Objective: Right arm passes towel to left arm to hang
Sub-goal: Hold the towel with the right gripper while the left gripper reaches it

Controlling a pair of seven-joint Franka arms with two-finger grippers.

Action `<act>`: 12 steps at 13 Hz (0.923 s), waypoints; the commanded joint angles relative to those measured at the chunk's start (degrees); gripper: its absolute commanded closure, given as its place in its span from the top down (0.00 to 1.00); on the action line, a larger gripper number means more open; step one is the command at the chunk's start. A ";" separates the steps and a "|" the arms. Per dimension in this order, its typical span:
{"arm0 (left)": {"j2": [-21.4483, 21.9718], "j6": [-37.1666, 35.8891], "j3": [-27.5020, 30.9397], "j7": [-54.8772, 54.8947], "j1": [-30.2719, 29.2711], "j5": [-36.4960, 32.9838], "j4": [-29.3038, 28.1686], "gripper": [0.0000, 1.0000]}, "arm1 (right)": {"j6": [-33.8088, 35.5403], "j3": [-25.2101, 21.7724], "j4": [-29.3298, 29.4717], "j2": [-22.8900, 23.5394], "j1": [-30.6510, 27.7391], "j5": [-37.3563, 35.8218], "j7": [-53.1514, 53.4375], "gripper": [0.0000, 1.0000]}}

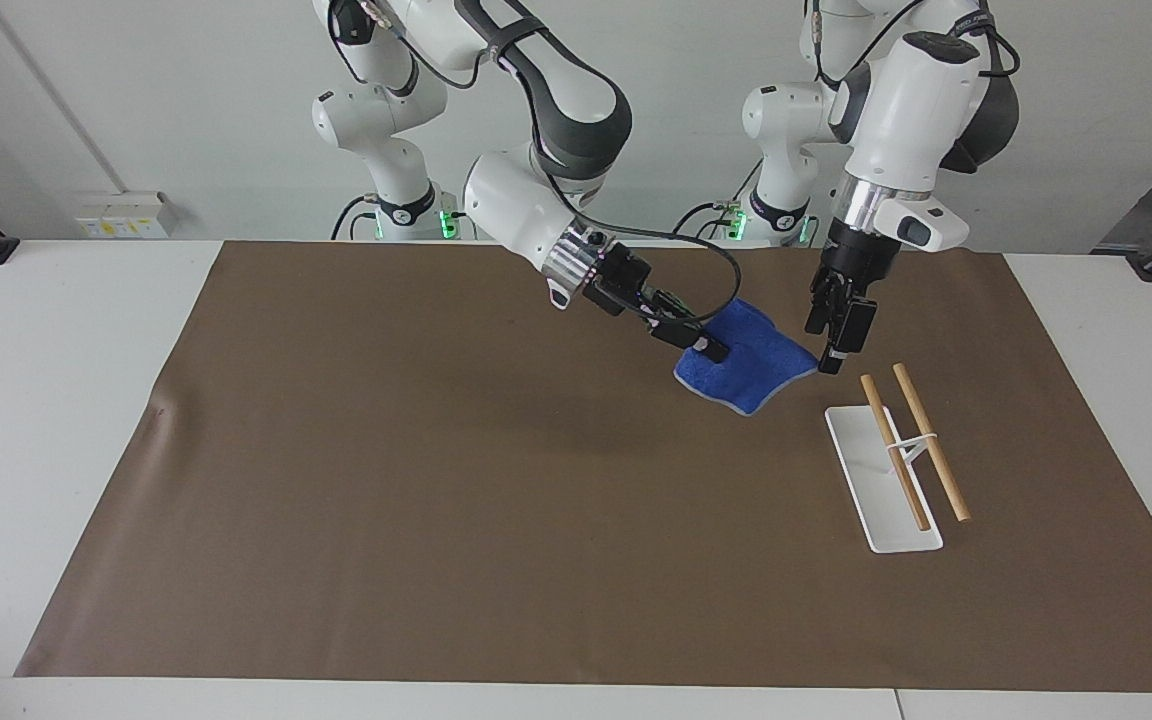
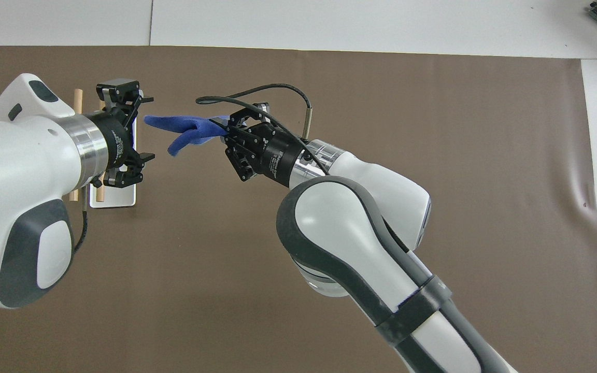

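My right gripper (image 1: 704, 347) is shut on one edge of the bright-blue towel (image 1: 756, 368) and holds it up over the brown mat; in the overhead view the towel (image 2: 184, 129) sticks out from this gripper (image 2: 224, 130) toward the left arm's end. My left gripper (image 1: 833, 352) hangs over the mat just beside the towel's free edge, between the towel and the rack. In the overhead view the left gripper (image 2: 145, 127) is open, its fingers spread on either side of the towel's tip, and I see no contact.
A hanging rack with a white base (image 1: 871, 505) and two wooden rods (image 1: 928, 442) stands toward the left arm's end; in the overhead view the rack's base (image 2: 117, 199) is mostly covered by the left arm. The brown mat (image 1: 386, 500) covers the table.
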State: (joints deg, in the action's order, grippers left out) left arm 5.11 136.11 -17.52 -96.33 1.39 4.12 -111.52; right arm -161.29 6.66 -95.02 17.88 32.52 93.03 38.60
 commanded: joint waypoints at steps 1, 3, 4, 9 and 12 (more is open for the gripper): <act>0.43 3.81 0.03 -0.96 0.81 1.24 -1.33 1.00 | 0.62 0.37 0.89 0.75 -0.80 -0.93 -1.08 0.00; 0.42 4.42 0.03 -0.79 0.81 1.24 -1.42 0.90 | 0.62 0.29 0.89 0.75 -0.80 -0.93 -1.08 0.00; 0.34 5.30 0.12 -0.79 0.72 1.33 -1.59 0.85 | 0.62 0.37 0.89 0.75 -0.80 -0.93 -1.08 0.00; -0.45 7.24 -0.14 -0.26 0.81 1.33 -4.84 0.76 | 0.53 0.29 0.89 0.75 -0.80 -0.93 -1.08 0.00; -0.54 7.50 -0.23 -0.26 0.90 1.33 -4.06 0.72 | 0.53 0.29 0.89 0.75 -0.80 -0.93 -1.16 0.00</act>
State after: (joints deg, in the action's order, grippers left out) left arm 3.97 142.29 -18.29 -96.96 1.42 4.15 -114.93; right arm -161.29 6.60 -95.02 17.92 32.51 93.03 38.58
